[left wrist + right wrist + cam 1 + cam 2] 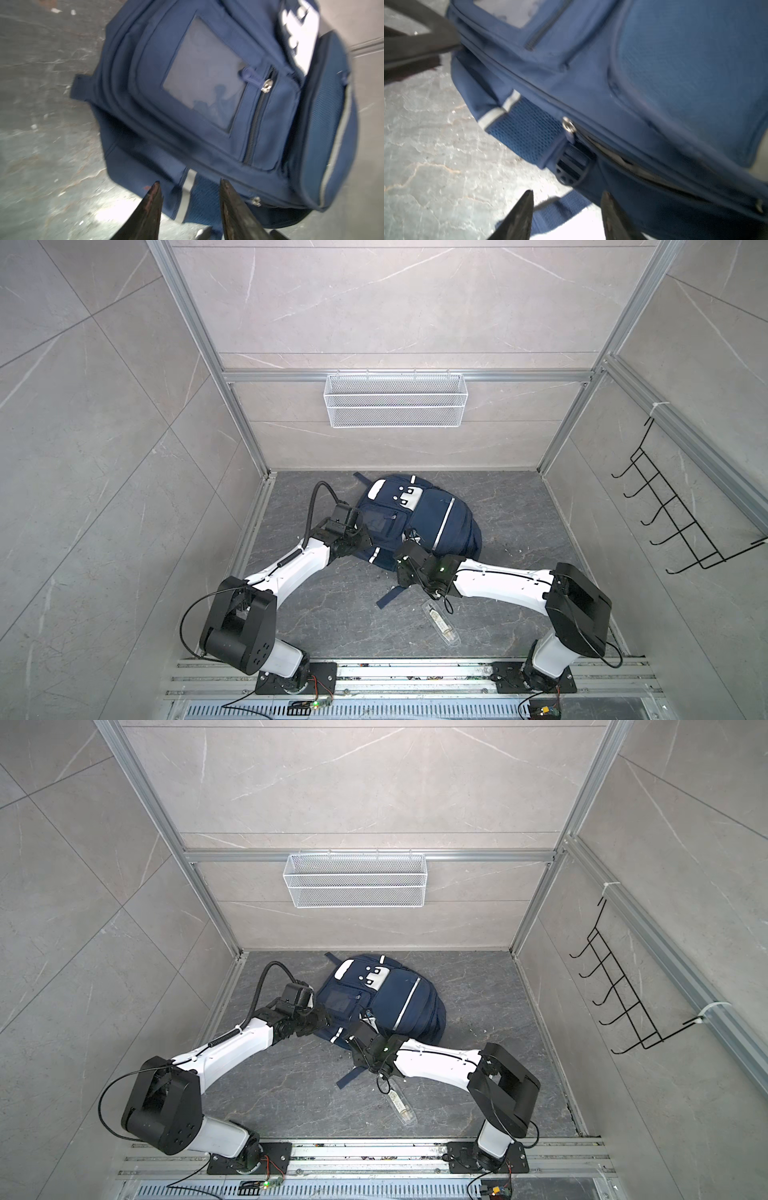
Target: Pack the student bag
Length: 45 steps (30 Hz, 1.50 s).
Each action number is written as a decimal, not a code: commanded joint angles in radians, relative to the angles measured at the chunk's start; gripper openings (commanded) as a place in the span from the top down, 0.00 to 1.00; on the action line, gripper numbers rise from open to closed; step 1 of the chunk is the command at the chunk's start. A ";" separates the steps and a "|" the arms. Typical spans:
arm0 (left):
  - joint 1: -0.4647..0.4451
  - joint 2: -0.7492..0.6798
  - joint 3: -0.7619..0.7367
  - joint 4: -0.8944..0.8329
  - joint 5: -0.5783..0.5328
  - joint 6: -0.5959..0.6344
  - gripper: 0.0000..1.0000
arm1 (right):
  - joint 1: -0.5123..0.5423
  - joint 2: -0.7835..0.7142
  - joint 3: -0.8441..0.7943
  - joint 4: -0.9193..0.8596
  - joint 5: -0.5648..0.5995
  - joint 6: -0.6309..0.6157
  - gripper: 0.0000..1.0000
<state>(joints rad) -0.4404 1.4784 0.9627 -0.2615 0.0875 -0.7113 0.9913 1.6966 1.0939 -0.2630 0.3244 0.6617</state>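
Top views both show the bag [424,510] lying front-up on the desk [519,531], toward 12 o'clock near the back wall. From where I stand, the left tool [188,184] sits at the bag's 8 o'clock edge, fingers spread with nothing between them, over a silver stripe [190,178]. The right tool [568,193] hangs at the bag's 6 o'clock side, likewise released, just short of a zip pull [569,126] and buckle [571,168]. A strap [390,597] trails toward 7 o'clock; a clear container [441,620] lies at 5 o'clock.
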 commanded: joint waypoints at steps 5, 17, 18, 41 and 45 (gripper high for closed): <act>0.039 0.064 -0.020 0.186 0.164 -0.080 0.53 | 0.030 0.094 0.104 0.004 0.075 0.040 0.50; 0.062 0.057 -0.073 0.222 0.215 -0.132 0.53 | 0.031 0.173 0.182 -0.043 0.094 0.074 0.58; 0.062 0.045 -0.087 0.223 0.217 -0.136 0.53 | 0.030 0.176 0.181 -0.042 0.098 0.077 0.59; 0.062 0.106 -0.043 0.228 0.209 -0.119 0.54 | 0.000 0.202 0.154 -0.055 0.143 0.131 0.61; 0.062 0.131 -0.051 0.260 0.216 -0.135 0.55 | -0.008 0.214 0.165 -0.052 0.134 0.129 0.61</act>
<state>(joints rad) -0.3817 1.5894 0.8864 -0.0387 0.2924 -0.8383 0.9878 1.8824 1.2457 -0.2920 0.4458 0.7719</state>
